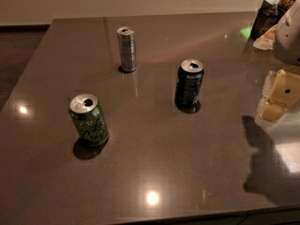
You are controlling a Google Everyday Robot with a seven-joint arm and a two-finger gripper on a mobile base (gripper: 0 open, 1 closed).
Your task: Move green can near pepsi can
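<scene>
The green can (89,120) stands upright near-left on the table (154,172), well apart from the pepsi can (189,83). 1 slim silver can (126,49) stands farther back. The gripper (275,100) hovers at the right edge; it is open.

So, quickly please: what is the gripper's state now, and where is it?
Gripper: at the right edge of the view, apart from the green can; it is open.
</scene>
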